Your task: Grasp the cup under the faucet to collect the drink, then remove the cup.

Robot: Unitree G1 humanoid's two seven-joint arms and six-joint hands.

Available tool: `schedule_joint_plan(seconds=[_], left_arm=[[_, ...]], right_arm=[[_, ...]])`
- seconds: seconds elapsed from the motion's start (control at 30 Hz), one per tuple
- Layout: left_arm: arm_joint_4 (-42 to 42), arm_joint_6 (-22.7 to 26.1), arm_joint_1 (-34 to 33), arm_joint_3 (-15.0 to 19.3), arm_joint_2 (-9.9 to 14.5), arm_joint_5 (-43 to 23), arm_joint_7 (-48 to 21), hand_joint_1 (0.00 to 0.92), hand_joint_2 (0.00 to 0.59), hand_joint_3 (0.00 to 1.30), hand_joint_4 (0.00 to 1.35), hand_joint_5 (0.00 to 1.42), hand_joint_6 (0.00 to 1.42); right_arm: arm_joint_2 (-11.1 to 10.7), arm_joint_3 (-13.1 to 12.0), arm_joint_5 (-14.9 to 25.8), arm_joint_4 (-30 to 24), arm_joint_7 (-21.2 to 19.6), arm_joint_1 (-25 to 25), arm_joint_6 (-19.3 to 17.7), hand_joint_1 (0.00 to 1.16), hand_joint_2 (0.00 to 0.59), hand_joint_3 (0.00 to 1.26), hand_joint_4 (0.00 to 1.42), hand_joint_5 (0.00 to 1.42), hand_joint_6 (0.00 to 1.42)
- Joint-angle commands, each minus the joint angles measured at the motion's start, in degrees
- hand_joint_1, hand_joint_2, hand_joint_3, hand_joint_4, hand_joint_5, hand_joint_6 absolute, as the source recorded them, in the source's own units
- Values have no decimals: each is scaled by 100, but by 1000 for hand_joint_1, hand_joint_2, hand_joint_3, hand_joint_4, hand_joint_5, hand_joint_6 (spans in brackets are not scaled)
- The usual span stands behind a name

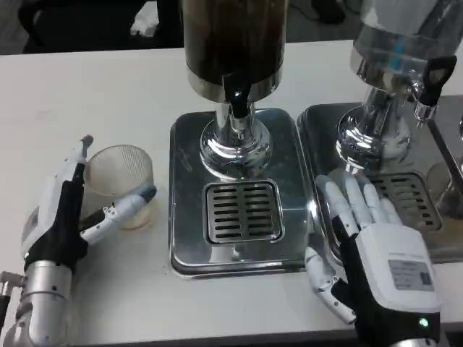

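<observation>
A clear ribbed cup (124,182) stands upright on the white table, left of the dark drink dispenser (233,43). Its black faucet (236,103) hangs over the slotted drip grate (242,211), which has nothing on it. My left hand (61,211) reaches around the cup: the thumb lies across its near side and the fingers (77,160) stand just off its left rim, not closed on it. My right hand (376,249) lies flat with its fingers spread, over the near left part of the right steel tray, holding nothing.
The dispenser stands on a steel tray (189,246). A second dispenser (398,50) with a clear tank and a black tap handle (438,72) stands on its own tray (448,249) at the right. The table's near edge runs just below both wrists.
</observation>
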Motion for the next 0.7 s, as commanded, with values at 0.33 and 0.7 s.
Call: schedule_joint_plan(seconds=[0.33, 0.7], left_arm=[[152, 80, -170, -275, -12, 201, 134, 454, 50, 16, 60, 307, 368], [205, 174, -267, -422, -109, 379, 490, 593, 42, 613, 782, 909, 1100]], right_arm=[[88, 34, -8, -191, 13, 169, 119, 75, 550, 74, 0, 0, 88], [174, 7, 0, -229, -5, 203, 136, 86, 550, 82, 0, 13, 133]])
